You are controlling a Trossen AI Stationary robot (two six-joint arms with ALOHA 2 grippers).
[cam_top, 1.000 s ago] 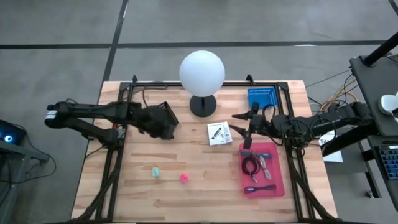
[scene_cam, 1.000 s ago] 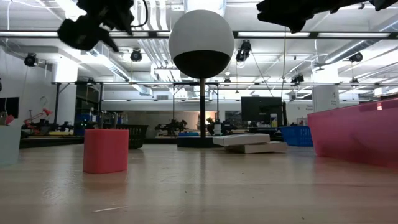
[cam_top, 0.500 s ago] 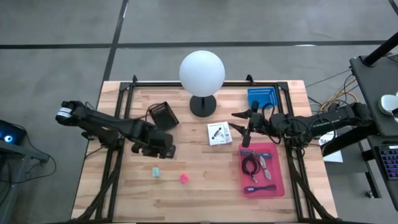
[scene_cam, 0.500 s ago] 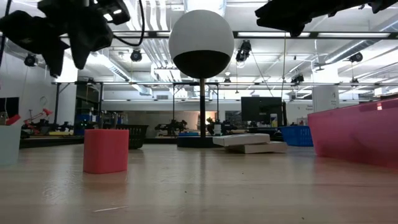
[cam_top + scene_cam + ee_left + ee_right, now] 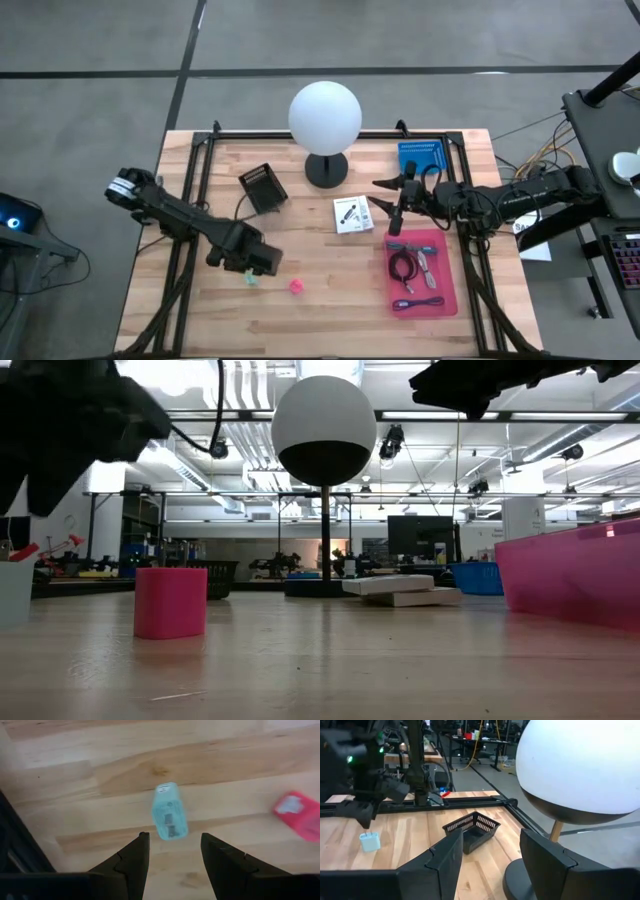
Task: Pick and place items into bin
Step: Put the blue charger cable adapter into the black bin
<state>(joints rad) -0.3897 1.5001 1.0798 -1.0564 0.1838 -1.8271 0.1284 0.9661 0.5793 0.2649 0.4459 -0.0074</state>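
A pale green-blue block lies flat on the wooden table, and a pink block rests a little to its right. My left gripper hovers over the green-blue block, pointing down with its fingers open and touching nothing. Two flat white printed boxes lie stacked mid-table. The pink bin at the right holds a dark coiled cable, a silvery piece and a purple cord. My right gripper waits open above the table beside the boxes, pointing left.
A white globe lamp on a black base stands at the far middle. A small black mesh basket sits to its left and a blue basket to its right. Bare wood lies along the near edge.
My left gripper has swung from beside the black mesh basket toward the table's near edge and come down, tipping over from a slant until it points at the table above the green-blue block. The basket now shows uncovered. The fingers' gap has stayed the same.
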